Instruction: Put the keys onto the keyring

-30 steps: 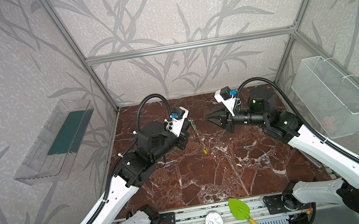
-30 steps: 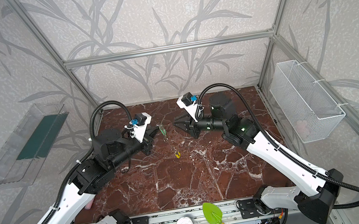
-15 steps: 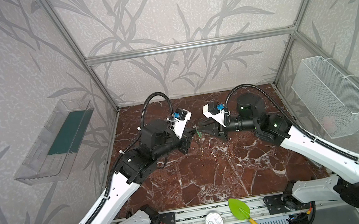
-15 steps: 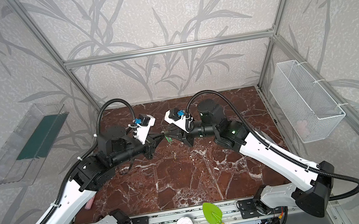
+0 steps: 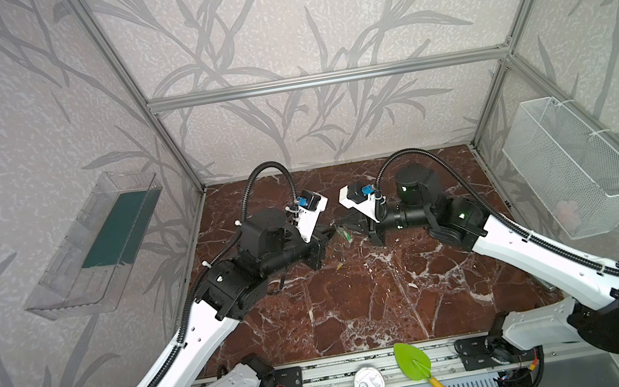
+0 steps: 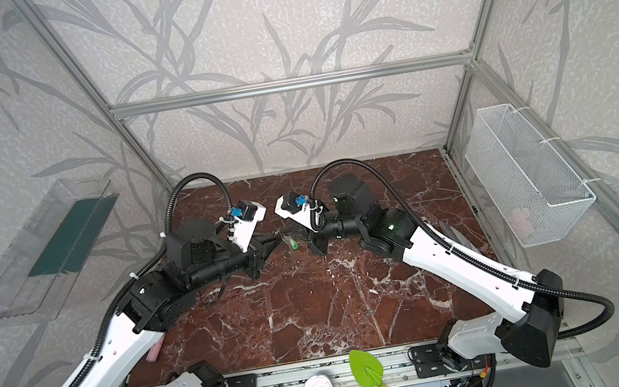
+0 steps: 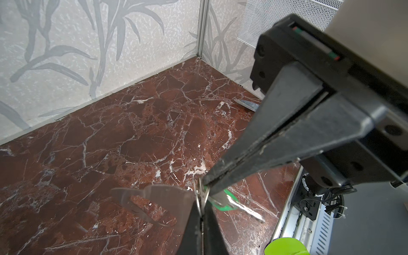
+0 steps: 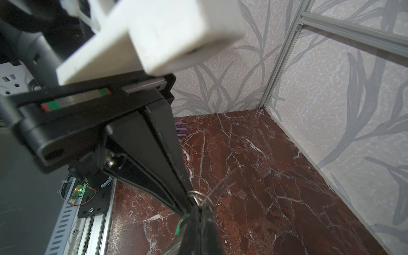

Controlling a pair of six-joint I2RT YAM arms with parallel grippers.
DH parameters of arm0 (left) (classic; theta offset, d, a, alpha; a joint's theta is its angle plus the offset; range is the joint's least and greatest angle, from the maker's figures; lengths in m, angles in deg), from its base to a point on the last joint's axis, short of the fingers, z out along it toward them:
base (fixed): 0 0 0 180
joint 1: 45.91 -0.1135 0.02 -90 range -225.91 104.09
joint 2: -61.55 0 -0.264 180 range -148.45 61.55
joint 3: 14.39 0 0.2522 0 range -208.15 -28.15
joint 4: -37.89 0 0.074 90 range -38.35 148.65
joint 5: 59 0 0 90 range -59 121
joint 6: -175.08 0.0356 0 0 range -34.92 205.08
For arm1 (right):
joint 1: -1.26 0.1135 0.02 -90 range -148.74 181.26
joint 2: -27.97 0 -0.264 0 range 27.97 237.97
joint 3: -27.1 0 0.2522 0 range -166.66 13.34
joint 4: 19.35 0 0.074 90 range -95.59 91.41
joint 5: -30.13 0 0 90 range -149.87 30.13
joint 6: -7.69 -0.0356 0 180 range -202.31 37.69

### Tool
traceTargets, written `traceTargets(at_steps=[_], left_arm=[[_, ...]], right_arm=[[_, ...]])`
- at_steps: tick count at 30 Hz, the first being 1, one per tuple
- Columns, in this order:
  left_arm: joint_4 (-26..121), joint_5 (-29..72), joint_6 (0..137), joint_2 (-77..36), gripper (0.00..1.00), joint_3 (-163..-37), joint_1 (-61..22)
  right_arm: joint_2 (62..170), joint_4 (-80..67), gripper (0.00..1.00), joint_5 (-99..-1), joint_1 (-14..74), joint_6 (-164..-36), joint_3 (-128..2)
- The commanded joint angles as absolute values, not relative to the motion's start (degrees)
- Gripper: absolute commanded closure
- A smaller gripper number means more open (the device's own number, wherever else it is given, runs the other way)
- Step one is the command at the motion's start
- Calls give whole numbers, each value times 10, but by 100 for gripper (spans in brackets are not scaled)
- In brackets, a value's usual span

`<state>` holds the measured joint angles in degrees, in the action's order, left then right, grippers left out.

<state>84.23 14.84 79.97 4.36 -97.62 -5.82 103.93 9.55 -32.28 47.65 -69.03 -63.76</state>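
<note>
Pressed together, pinching the grey keyring [image 7: 154,198] by one edge, well above the surface [image 7: 132,132]: left pincer [image 7: 201,217]. Plate jutting sideways from the fingertips, marble showing through its large opening.

Tip to tip with it and closed just as tight, clamped at the thin wire ring [image 7: 199,198] of the green-tagged key [image 7: 223,204]: right pincer [image 7: 206,184]. Silvery blade of that key sticking out away from the plate. Ring threaded through a plate hole or not: impossible to tell.

In both top views, two black pincers nose to nose over the rear middle of the red marble, the green-tagged key [image 5: 344,234] between them.

Just in front of that meeting point in a top view, hanging in the air below the pincers: small yellow-tagged key [image 5: 339,266].

Farther out, close to a wall, a purple fork-shaped toy [image 8: 182,130]; near the right wall, a grey blade-like piece [image 7: 247,103].

At the front rail, a green spade with yellow handle [image 5: 414,361] beside a round foil lid [image 5: 367,381].

On the side walls, a clear tray [image 5: 97,245] and a white wire basket [image 5: 573,169].
</note>
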Motion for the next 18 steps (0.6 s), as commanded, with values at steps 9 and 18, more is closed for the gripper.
traceTargets(at_steps=[9, 18], left_arm=[[815, 133, 810, 81, 100, -958, -55], [807, 145, 817, 91, 99, -943, -55]], right_arm=[[1064, 157, 100, -397, 483, -777, -717], [1072, 209, 100, -426, 483, -828, -750]])
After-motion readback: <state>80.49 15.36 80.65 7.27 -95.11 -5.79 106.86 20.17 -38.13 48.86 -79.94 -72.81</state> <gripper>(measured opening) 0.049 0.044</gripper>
